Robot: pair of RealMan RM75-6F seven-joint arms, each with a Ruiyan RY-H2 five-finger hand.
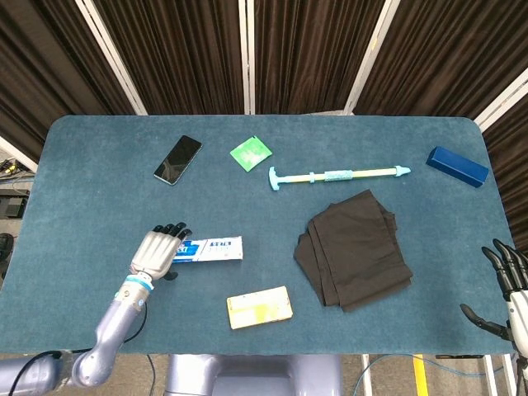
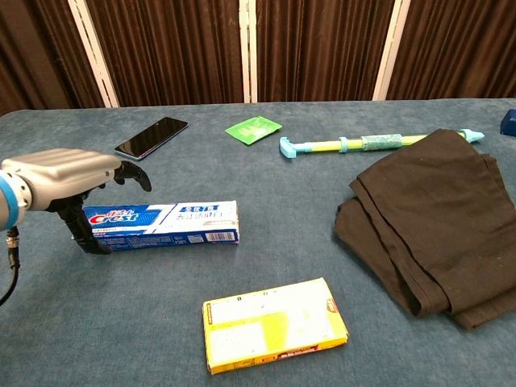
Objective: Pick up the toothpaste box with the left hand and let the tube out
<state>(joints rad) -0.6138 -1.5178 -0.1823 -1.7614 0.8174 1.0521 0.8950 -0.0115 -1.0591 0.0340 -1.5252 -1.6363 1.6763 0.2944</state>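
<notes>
The blue and white toothpaste box (image 1: 208, 248) (image 2: 173, 224) lies flat on the blue table, left of centre. My left hand (image 1: 157, 251) (image 2: 76, 187) hovers over the box's left end, fingers spread above it and thumb down by the near side. No frame shows the fingers closed on the box. My right hand (image 1: 513, 285) is at the table's right edge, fingers apart and holding nothing. No tube is visible outside the box.
A yellow and white box (image 1: 259, 307) (image 2: 275, 324) lies near the front edge. A black cloth (image 1: 355, 247) (image 2: 435, 216) lies right of centre. Further back are a phone (image 1: 177, 159), a green packet (image 1: 250, 152), a long teal and yellow tool (image 1: 338, 175) and a blue box (image 1: 457, 166).
</notes>
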